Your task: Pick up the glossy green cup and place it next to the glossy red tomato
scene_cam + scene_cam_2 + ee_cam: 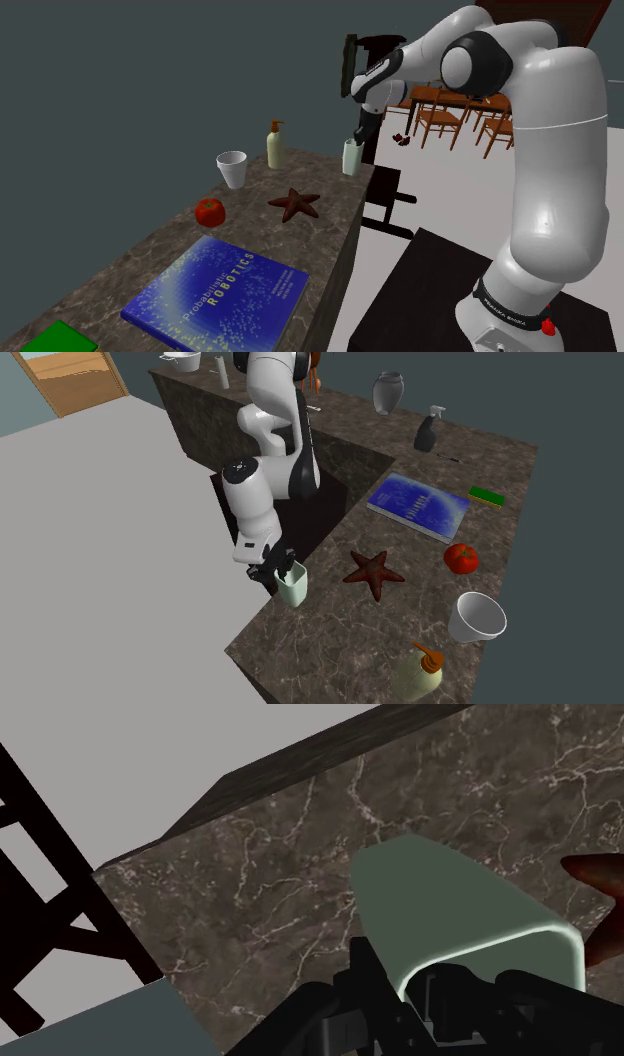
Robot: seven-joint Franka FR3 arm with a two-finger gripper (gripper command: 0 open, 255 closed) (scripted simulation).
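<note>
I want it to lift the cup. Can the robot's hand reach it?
Probably yes. The gripper is right at the cup by the edge of the counter, with nothing between them; the starfish lies apart from it.

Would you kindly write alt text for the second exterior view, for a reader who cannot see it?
A white robot arm has its black gripper at the rim of a pale green cup near the edge of a dark veined counter. Beyond it lie a brown starfish, a red tomato, a white cup and a blue book.
</note>
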